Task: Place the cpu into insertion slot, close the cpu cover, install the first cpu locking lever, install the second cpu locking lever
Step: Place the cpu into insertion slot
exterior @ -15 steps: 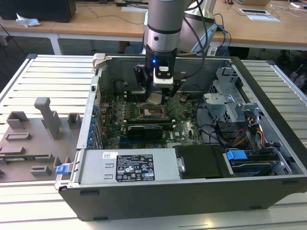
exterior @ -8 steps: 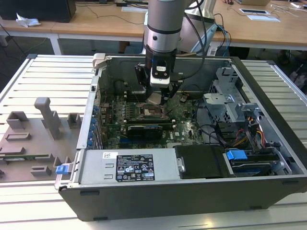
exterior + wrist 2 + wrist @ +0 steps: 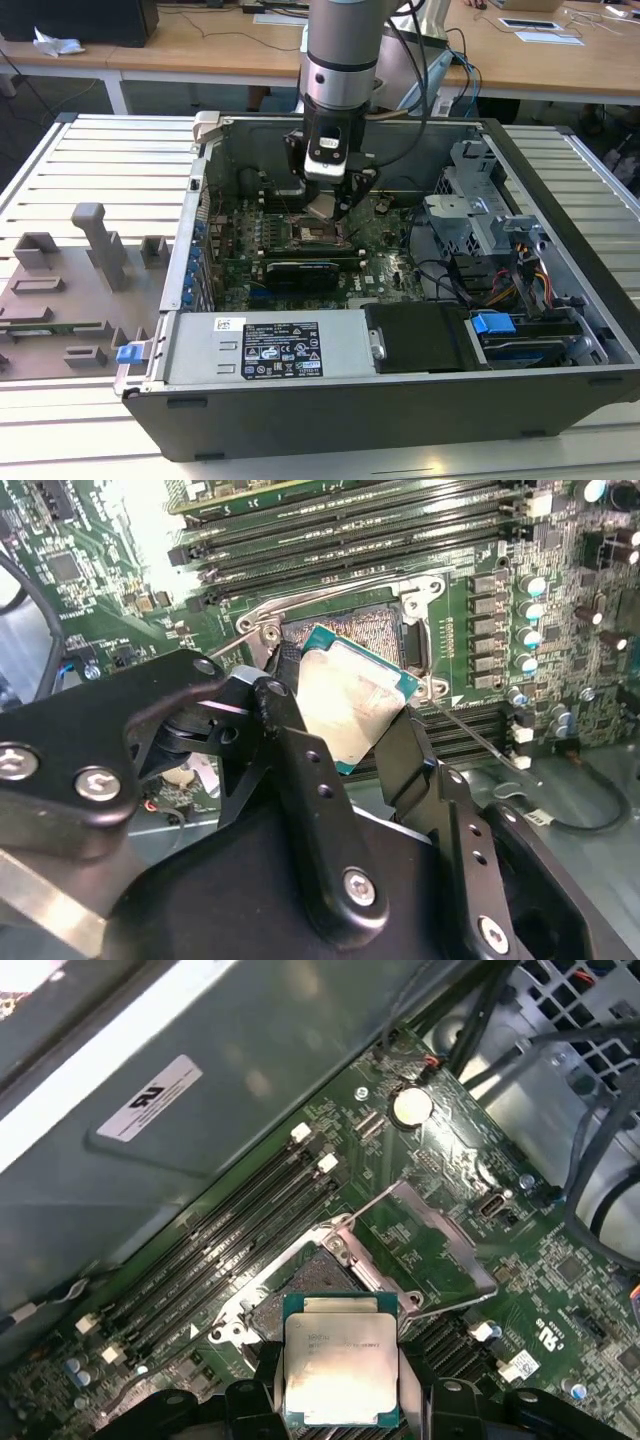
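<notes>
In the exterior view we see the gripper [image 3: 331,204] inside the open computer case [image 3: 560,300], holding the chip [image 3: 322,207] just above the socket [image 3: 305,236]. In the second wrist view the chip is square, with a dull silver top and a green edge, clamped between black fingers [image 3: 405,760]. In the first wrist view the cover [image 3: 445,1235] stands open beside the socket.

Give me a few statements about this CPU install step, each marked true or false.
1. The gripper holds the cpu. True.
2. The cpu sits in the insertion slot. False: it is in the gripper, tilted, not yet seated.
3. The cpu cover is closed over the slot. False: it is swung open beside the slot.
4. The computer case lies on its side with its board exposed. True.
</notes>
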{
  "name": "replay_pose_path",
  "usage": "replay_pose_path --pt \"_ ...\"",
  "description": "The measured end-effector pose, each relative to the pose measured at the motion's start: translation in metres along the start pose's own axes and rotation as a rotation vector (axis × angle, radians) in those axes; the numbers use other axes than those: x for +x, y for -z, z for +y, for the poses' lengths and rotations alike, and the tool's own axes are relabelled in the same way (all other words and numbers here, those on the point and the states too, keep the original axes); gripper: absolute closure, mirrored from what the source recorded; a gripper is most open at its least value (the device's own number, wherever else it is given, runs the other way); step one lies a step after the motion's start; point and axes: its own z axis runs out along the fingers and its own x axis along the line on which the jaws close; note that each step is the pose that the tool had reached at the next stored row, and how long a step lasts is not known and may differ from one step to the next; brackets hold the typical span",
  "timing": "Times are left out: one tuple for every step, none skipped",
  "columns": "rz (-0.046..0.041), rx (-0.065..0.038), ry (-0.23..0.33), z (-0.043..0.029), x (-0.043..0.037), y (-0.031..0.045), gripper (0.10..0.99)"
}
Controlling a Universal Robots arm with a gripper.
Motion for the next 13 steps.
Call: replay_pose_path --pt "-0.0002 0.000 -0.009 0.0000 0.0000 0.0000 0.545" --pt "-0.0005 0.000 -0.021 0.0000 0.0000 -0.0001 0.545" --pt "-0.0006 0.000 -0.030 0.0000 0.0000 -0.0001 0.545" --pt "-0.0009 0.000 -0.041 0.0000 0.0000 -0.0001 0.545" --pt "-0.0011 -0.001 -0.051 0.0000 0.0000 -0.0001 0.545" --pt "-0.0013 -0.001 -0.065 0.0000 0.0000 -0.0002 0.545" --pt "-0.0018 -0.001 -0.087 0.0000 0.0000 -0.0002 0.545" --pt "-0.0022 -0.001 -0.103 0.0000 0.0000 -0.0003 0.545" --pt "-0.0023 -0.001 -0.111 0.0000 0.0000 -0.0003 0.545" --pt "-0.0025 -0.001 -0.119 0.0000 0.0000 -0.0004 0.545" --pt "-0.0029 -0.002 -0.141 0.0000 0.0000 -0.0004 0.545" --pt "-0.0032 -0.002 -0.156 0.0000 0.0000 -0.0004 0.545" --pt "-0.0033 -0.002 -0.165 0.0000 0.0000 -0.0005 0.545"
